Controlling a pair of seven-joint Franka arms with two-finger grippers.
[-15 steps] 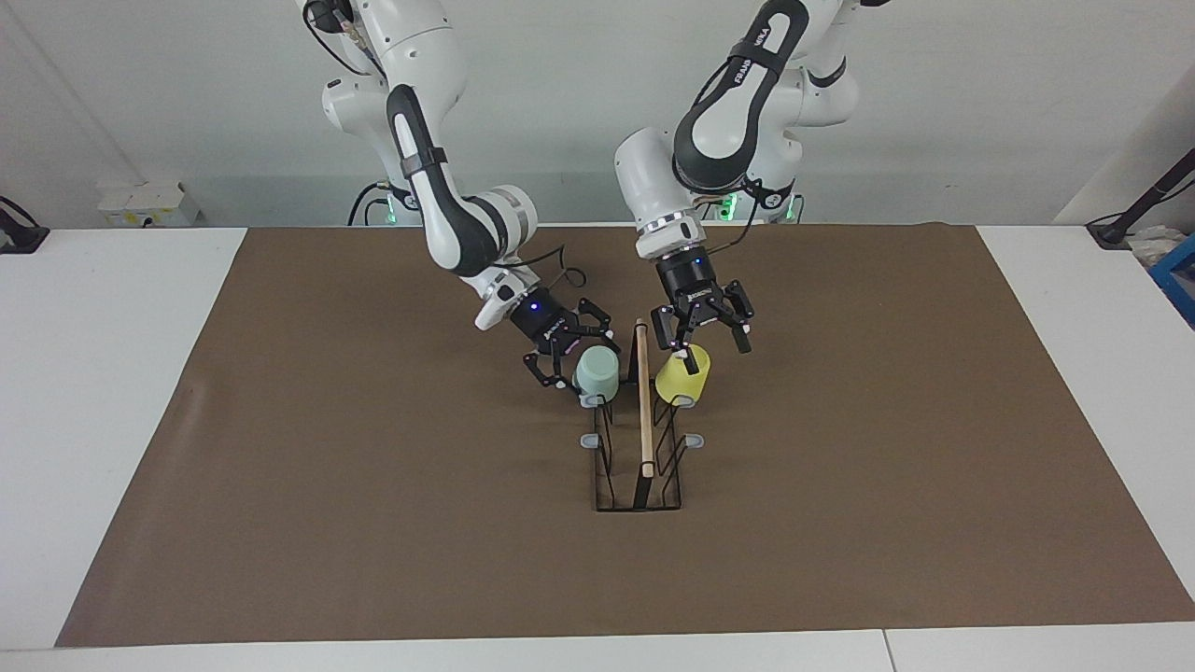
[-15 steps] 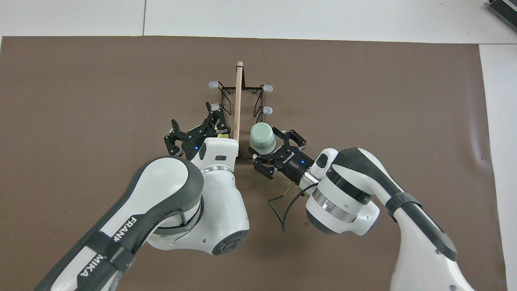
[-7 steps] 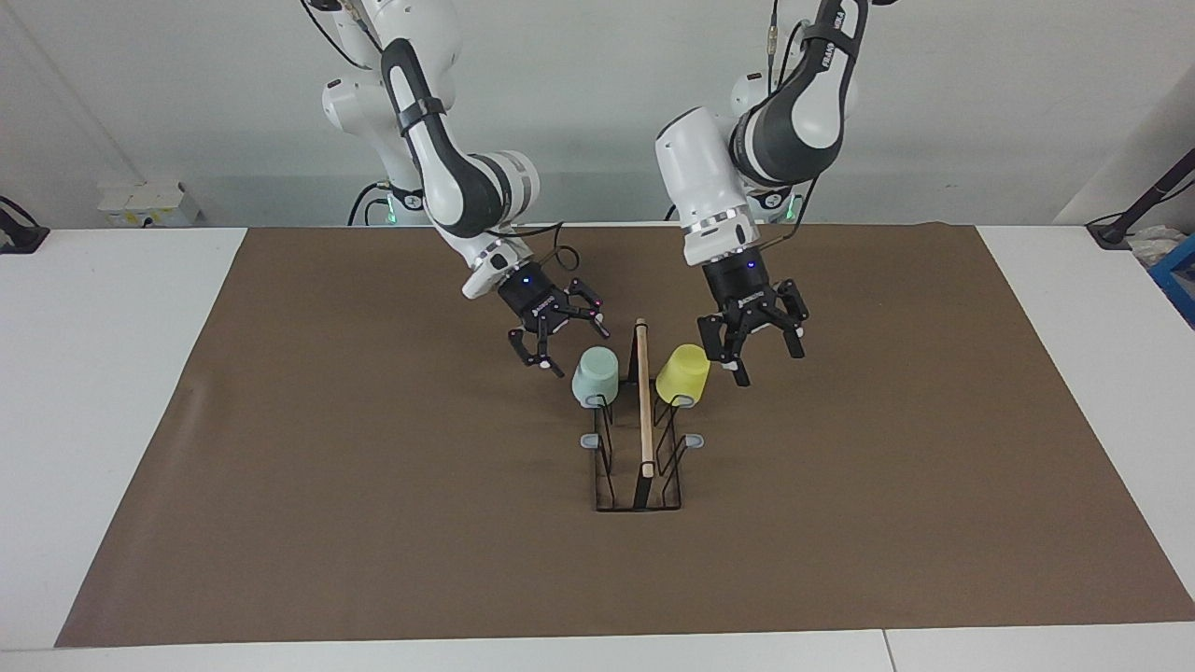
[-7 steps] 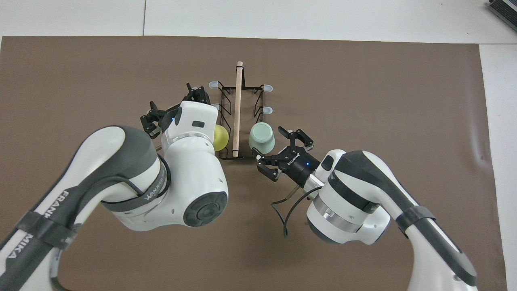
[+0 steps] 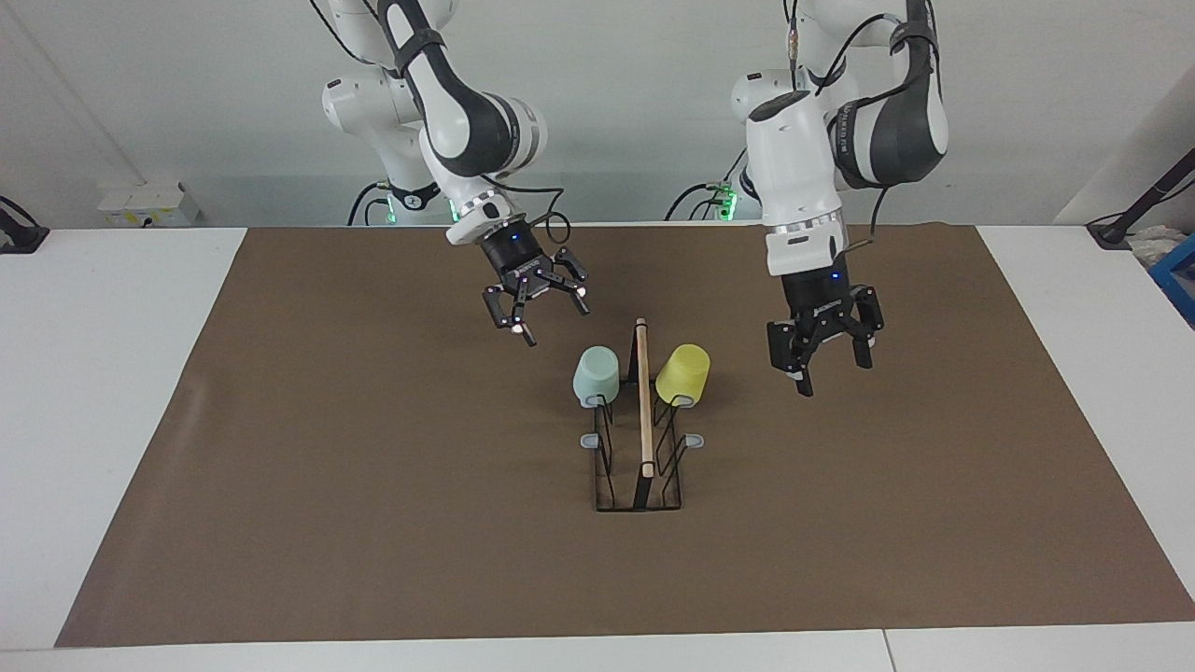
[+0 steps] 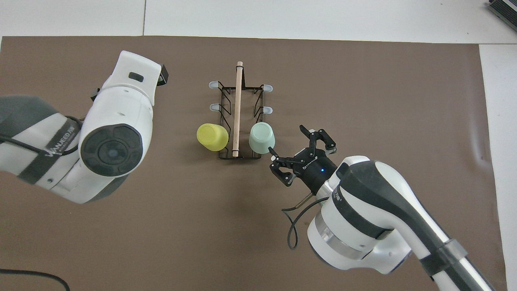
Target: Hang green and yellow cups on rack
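The rack [image 5: 644, 439] [image 6: 238, 109] stands mid-table, its wooden bar pointing away from the robots. The green cup [image 5: 596, 375] [image 6: 261, 138] hangs upside down on a peg at the rack's end nearest the robots, on the right arm's side. The yellow cup [image 5: 682, 373] [image 6: 212, 136] hangs the same way on the left arm's side. My right gripper [image 5: 551, 317] [image 6: 288, 141] is open and empty in the air, clear of the green cup. My left gripper [image 5: 831, 371] is open and empty, raised over the mat toward the left arm's end; in the overhead view its wrist covers it.
A brown mat [image 5: 280, 467] covers most of the white table. The rack's other grey-tipped pegs [image 5: 590, 440] carry nothing. A small white box [image 5: 149, 203] sits at the table's edge by the right arm's base.
Both grippers have drawn back from the cups, up and outward toward their own ends of the table. The cups stay hanging on their pegs.
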